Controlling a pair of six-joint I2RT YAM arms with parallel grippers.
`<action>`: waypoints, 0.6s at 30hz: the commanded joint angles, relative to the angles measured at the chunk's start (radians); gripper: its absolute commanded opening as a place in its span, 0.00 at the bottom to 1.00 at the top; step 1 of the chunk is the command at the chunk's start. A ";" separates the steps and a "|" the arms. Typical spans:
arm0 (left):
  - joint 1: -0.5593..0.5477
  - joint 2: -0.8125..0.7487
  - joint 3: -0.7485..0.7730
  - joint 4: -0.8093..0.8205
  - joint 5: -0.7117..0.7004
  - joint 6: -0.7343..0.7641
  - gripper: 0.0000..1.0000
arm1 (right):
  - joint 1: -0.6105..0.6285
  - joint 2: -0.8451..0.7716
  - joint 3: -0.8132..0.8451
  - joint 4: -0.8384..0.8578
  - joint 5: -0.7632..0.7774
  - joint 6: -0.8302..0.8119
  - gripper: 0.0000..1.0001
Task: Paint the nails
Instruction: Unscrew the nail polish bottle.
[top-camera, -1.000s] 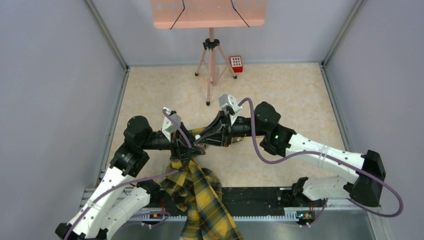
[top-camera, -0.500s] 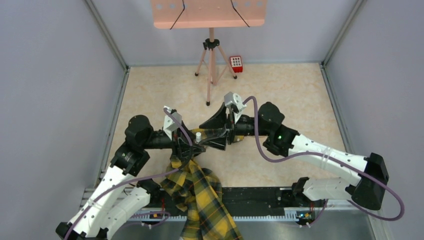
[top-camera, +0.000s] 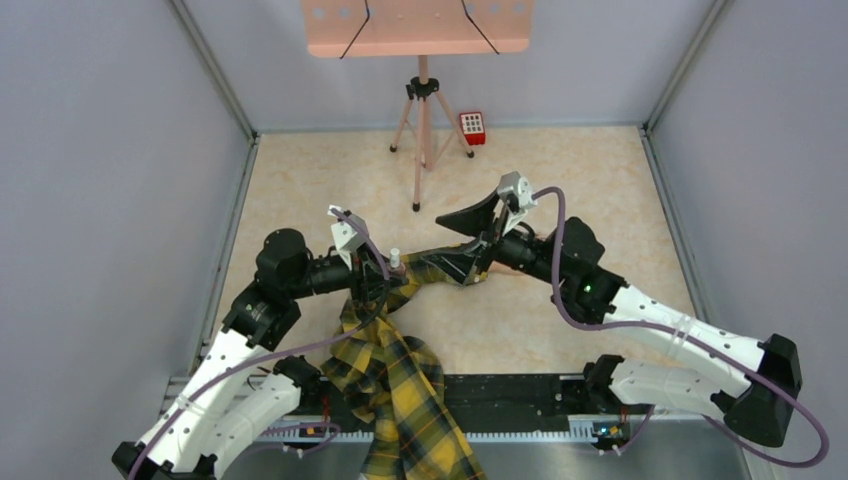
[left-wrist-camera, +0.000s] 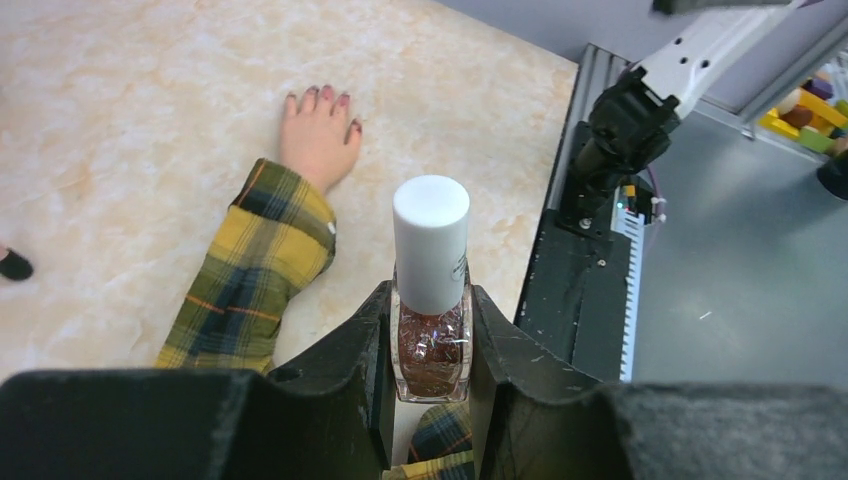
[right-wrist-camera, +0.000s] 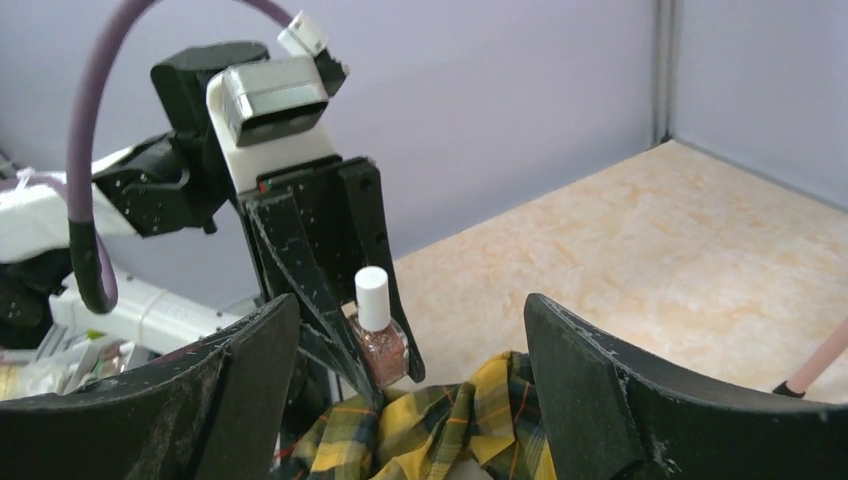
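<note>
A pale mannequin hand (left-wrist-camera: 318, 138) lies flat on the table, its dark red nails (left-wrist-camera: 327, 93) showing at the fingertips. A yellow-black plaid sleeve (left-wrist-camera: 255, 255) runs back from its wrist. My left gripper (left-wrist-camera: 430, 298) is shut on a glittery red-brown nail polish bottle (left-wrist-camera: 430, 345), upright, with its white cap (left-wrist-camera: 431, 240) on. From above, the left gripper (top-camera: 390, 272) holds the bottle over the sleeve (top-camera: 395, 385). My right gripper (top-camera: 446, 246) is open a little right of the bottle, nothing between its fingers. In the right wrist view the bottle (right-wrist-camera: 380, 345) stands beyond the right gripper (right-wrist-camera: 410, 305).
A pink tripod (top-camera: 422, 120) carrying a pink board (top-camera: 418, 25) stands at the back, with a small red keypad box (top-camera: 472, 127) beside it. Grey walls close in three sides. A black rail (top-camera: 520, 395) runs along the near edge.
My right gripper has opened off the bottle's cap and drawn back to the right. The cap stays on the bottle. My left gripper still holds the bottle, shifted slightly toward the back.
</note>
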 joint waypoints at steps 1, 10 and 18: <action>0.003 0.004 0.022 0.003 -0.094 0.026 0.00 | -0.008 -0.029 0.017 0.030 0.123 0.054 0.78; 0.003 0.013 0.025 -0.020 -0.212 0.028 0.00 | 0.046 0.082 0.120 -0.092 0.198 0.109 0.75; 0.002 0.034 0.027 -0.026 -0.241 0.026 0.00 | 0.098 0.184 0.203 -0.133 0.229 0.147 0.66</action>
